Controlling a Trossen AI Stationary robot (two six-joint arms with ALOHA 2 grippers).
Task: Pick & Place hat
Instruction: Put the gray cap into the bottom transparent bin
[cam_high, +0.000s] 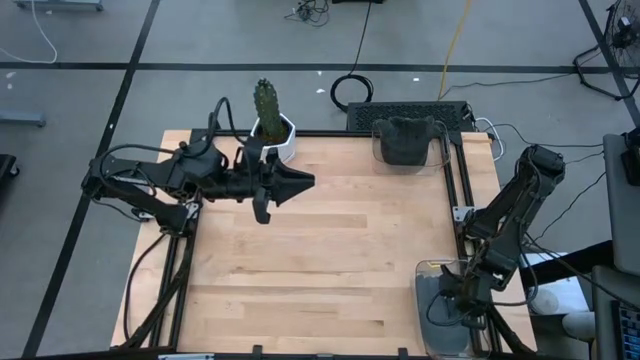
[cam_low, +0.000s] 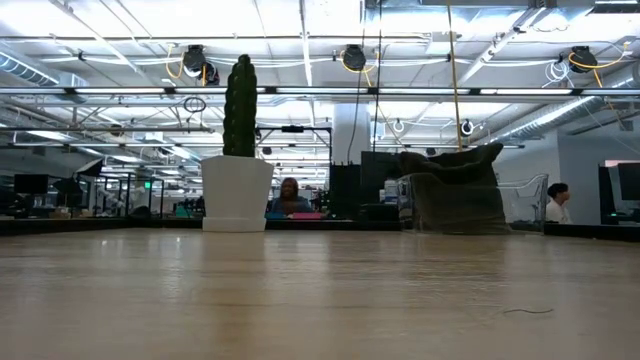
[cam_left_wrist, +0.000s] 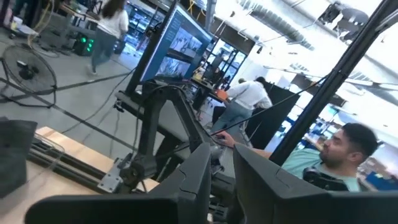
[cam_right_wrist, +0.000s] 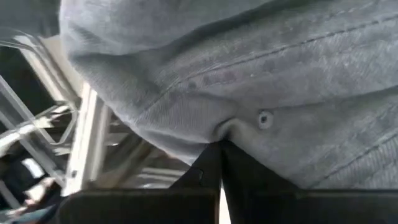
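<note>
We see the wooden table (cam_high: 320, 250), bare in the middle. The right gripper (cam_right_wrist: 221, 165), down in the clear bin (cam_high: 432, 300) at the table's near right corner, is pinched shut on a grey hat (cam_right_wrist: 249, 81). The left gripper (cam_high: 300, 182) hovers high over the left part of the table, fingers slightly parted, holding nothing. Far off, a dark hat (cam_high: 402, 140) sits in another clear bin.
</note>
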